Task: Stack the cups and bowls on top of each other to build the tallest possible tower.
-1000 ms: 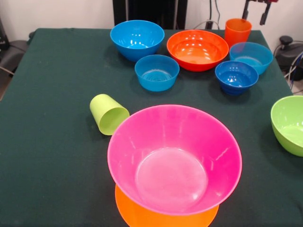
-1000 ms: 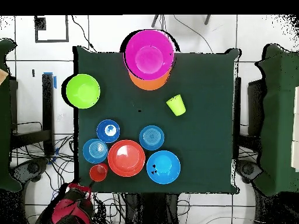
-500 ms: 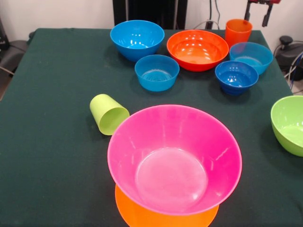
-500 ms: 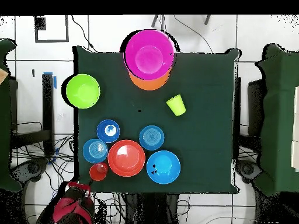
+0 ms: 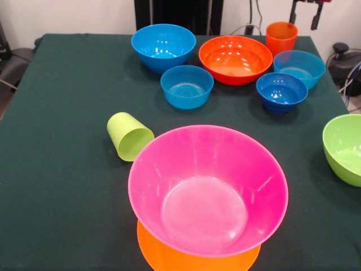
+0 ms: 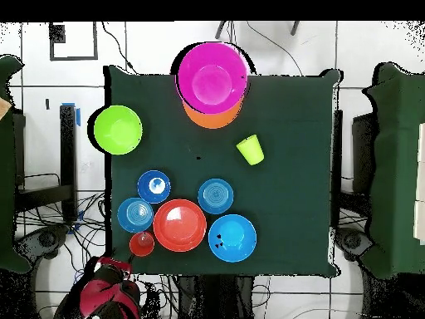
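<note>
The pink bowl (image 5: 207, 189) sits upright on the upside-down light-orange bowl (image 5: 169, 257) at the near edge; together they form the tower (image 6: 212, 83). Beside it, the lime green cup (image 5: 130, 136) lies on its side. The orange cup (image 5: 282, 36) stands upright at the far right corner. Along the far side stand a medium blue bowl (image 5: 163, 46), a red-orange bowl (image 5: 235, 58) and three small blue bowls (image 5: 186, 86), (image 5: 299, 68), (image 5: 281, 91). A lime-green bowl (image 5: 345, 148) is at the right edge. My gripper (image 5: 304, 14) hangs open behind the orange cup, holding nothing.
The dark green cloth (image 5: 62, 186) covers the table. In the overhead view the red and black arm (image 6: 104, 295) sits off the table's corner, near the orange cup (image 6: 142, 243). Cables lie on the floor around the table.
The gripper dipped a little and rose again behind the orange cup. The arm shifted slightly in the overhead view. The orange cup shifted slightly; nothing else on the table moved.
</note>
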Controlling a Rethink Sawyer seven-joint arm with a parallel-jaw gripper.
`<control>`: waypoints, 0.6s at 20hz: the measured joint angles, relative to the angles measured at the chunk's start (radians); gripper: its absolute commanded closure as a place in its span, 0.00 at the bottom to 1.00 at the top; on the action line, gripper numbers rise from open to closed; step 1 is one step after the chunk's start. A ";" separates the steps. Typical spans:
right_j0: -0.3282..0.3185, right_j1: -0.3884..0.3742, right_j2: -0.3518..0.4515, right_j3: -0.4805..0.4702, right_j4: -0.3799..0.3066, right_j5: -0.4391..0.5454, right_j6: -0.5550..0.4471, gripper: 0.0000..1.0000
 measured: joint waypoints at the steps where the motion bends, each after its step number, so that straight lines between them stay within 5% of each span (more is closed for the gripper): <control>1: -0.010 -0.014 0.002 0.012 -0.002 0.000 0.000 0.00; 12: -0.015 -0.104 0.020 0.073 -0.002 0.000 0.000 0.00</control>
